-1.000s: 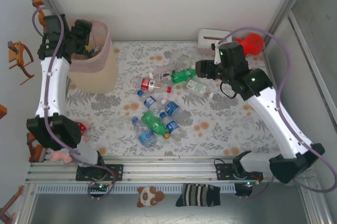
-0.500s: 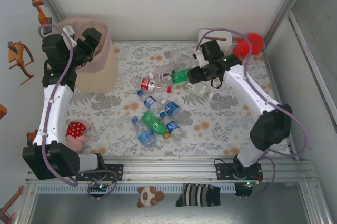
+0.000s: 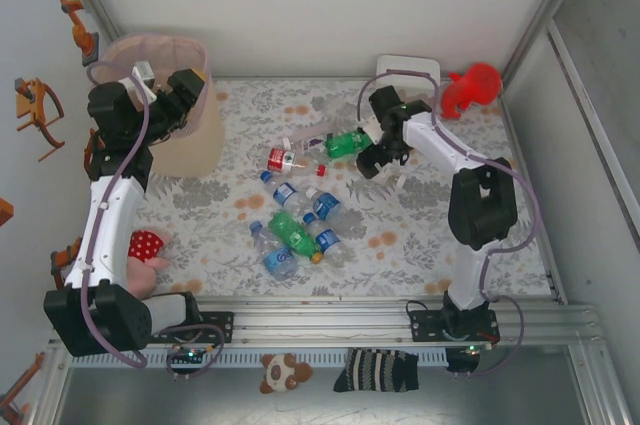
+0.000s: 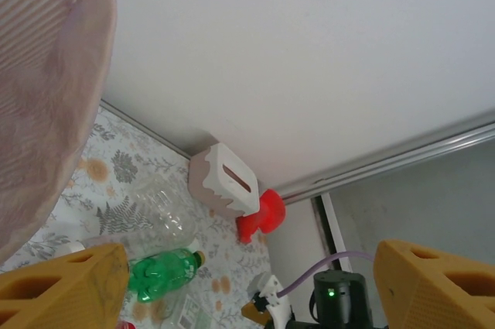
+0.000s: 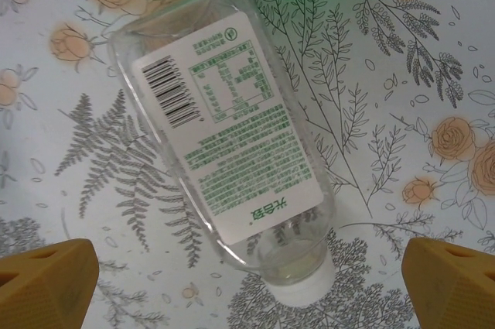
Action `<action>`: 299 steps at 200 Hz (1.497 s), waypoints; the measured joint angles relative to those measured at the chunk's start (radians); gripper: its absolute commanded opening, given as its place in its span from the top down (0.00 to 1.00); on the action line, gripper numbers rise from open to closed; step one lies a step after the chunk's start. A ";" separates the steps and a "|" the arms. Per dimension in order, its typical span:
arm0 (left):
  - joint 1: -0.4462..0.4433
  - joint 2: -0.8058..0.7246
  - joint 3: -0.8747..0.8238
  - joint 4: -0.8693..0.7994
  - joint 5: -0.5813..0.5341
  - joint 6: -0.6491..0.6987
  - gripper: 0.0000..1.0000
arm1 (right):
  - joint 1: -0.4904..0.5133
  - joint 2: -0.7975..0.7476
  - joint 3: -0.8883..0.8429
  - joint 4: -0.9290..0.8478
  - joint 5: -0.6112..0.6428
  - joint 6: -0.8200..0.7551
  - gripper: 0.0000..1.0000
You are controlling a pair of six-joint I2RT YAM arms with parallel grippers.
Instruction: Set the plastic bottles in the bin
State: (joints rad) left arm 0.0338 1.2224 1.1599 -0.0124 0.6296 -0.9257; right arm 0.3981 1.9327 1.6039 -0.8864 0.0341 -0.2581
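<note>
The right gripper (image 3: 372,161), spread, has been lowered over a bottle (image 5: 232,159). The left gripper (image 3: 186,94) is kept spread beside the bin (image 3: 193,151).

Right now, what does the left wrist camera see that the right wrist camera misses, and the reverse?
Left wrist camera: the pink-lined rim of the bin, the white slotted box, a red toy and the back wall. Right wrist camera: a close look at the printed label and barcode of a clear bottle, framed by the open right tool. Shared: the green bottle and the flowered table cover.
</note>
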 measured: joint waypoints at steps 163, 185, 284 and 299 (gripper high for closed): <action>-0.009 0.006 -0.052 0.175 0.019 -0.160 0.19 | -0.035 0.091 -0.152 0.084 -0.079 0.019 0.21; -0.010 0.010 -0.057 0.182 0.019 -0.174 0.19 | -0.035 0.090 -0.182 0.093 -0.079 0.032 0.25; -0.028 0.031 -0.055 0.190 0.019 -0.193 0.19 | -0.026 0.068 -0.203 0.111 -0.071 0.052 0.44; -0.040 0.035 -0.038 0.152 0.019 -0.169 0.19 | -0.021 0.039 -0.215 0.110 -0.068 0.052 0.46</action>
State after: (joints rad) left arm -0.0063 1.2579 1.1221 0.1394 0.6483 -1.0950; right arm 0.3775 1.9717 1.3891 -0.7761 -0.0334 -0.2058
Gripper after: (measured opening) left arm 0.808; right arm 0.651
